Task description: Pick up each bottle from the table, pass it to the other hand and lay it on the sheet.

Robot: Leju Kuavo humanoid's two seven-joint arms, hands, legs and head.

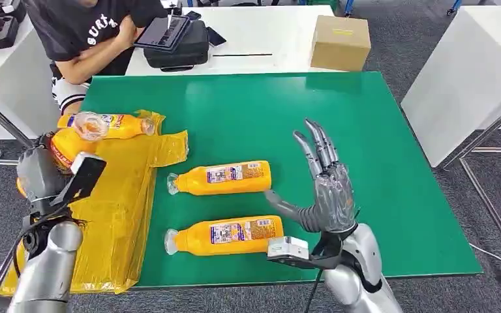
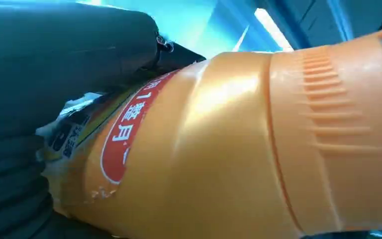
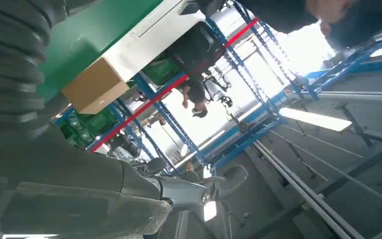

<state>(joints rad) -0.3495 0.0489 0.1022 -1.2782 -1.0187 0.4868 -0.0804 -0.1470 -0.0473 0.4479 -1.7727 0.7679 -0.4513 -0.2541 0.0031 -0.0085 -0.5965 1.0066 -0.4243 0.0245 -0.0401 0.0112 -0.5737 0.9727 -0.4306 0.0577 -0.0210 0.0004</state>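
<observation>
One orange bottle already lay on the yellow sheet. The left hand gripped a second bottle above the sheet's far end, not yet laid down. Two bottles remained on the green table, just beside the sheet. The right hand hovered near them, fingers spread wide, empty.

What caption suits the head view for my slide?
Left hand holds an orange bottle over the yellow sheet; right hand open.

Cardboard box, black bag, seated person beyond green table.
</observation>
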